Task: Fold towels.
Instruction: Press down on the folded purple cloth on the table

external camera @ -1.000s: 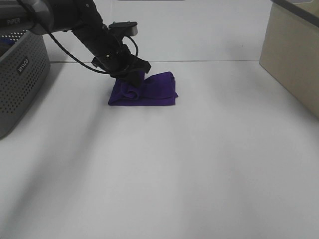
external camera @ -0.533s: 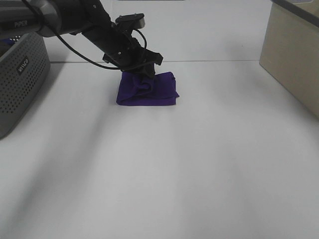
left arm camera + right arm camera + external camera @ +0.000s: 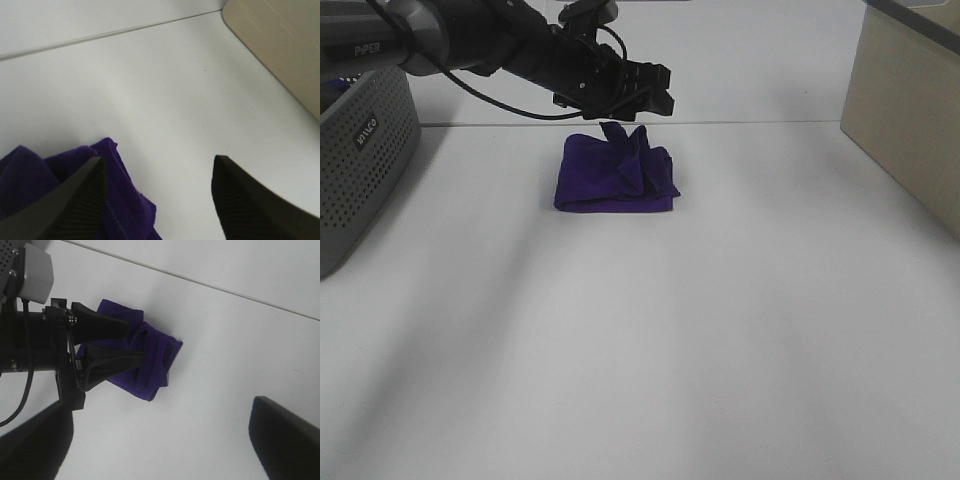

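The towel [image 3: 617, 178] lies on the white table [image 3: 670, 330] at its far side, left of centre, well apart from the grey basket [image 3: 360, 160] at the left edge and the beige box [image 3: 910, 110] at the right. It is a compact, layered rectangle, not a flat square. The near and left edges lie fairly even. The right part is bunched, with a creased flap standing up into a peak.

The left gripper [image 3: 652, 100] hangs just above that peak. Its jaws are spread and nothing sits between them. In the left wrist view the cloth lies beside one finger [image 3: 82, 200]; whether it touches cannot be told. The right gripper [image 3: 160, 407] shows only in its own wrist view, held high over the table, jaws wide apart and empty.

Judgement: the fold is in its closing stage, with the cloth doubled over but the top layer not yet lying flat. The next move calls for taking the raised flap by its free corner and drawing it level across the layers beneath, without dragging the stack out of line.
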Controlling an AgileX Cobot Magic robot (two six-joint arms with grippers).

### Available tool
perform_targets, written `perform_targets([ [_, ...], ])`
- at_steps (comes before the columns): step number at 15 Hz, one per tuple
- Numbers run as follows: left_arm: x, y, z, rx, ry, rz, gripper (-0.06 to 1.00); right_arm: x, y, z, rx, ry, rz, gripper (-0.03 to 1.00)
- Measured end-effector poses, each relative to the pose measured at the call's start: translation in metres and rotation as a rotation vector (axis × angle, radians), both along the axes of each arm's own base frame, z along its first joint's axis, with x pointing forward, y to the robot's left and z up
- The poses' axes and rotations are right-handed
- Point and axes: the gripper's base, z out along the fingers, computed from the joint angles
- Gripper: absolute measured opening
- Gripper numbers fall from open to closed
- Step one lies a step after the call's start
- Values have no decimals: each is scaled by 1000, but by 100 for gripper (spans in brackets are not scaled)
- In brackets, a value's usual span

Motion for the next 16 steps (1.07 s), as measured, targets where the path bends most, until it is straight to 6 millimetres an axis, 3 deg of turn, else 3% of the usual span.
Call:
perform_targets([
  [3, 0, 9, 28, 79, -145, -85, 56, -2, 0, 3, 0, -8, 2, 92],
  [4, 4, 29, 54, 114, -207, -65, 56, -3, -1, 6, 0, -16, 7, 92],
  [6, 8, 68, 82, 160, -214, 7, 57, -4, 2, 8, 26, -17, 31, 92],
  [10, 9, 141, 99, 356, -87, 208, 58, -6, 24, 6, 184, -49, 247, 92],
  [12, 2, 176, 103, 471, 21, 301, 58, 0, 50, -19, 235, -67, 414, 91],
  [13, 1, 181, 102, 483, 42, 313, 58, 2, 56, -27, 232, -70, 445, 91],
  [14, -4, 201, 105, 507, 116, 346, 58, 8, 88, -72, 201, -42, 552, 90],
  [16, -8, 208, 109, 513, 140, 358, 58, 5, 116, -109, 123, -53, 683, 90],
])
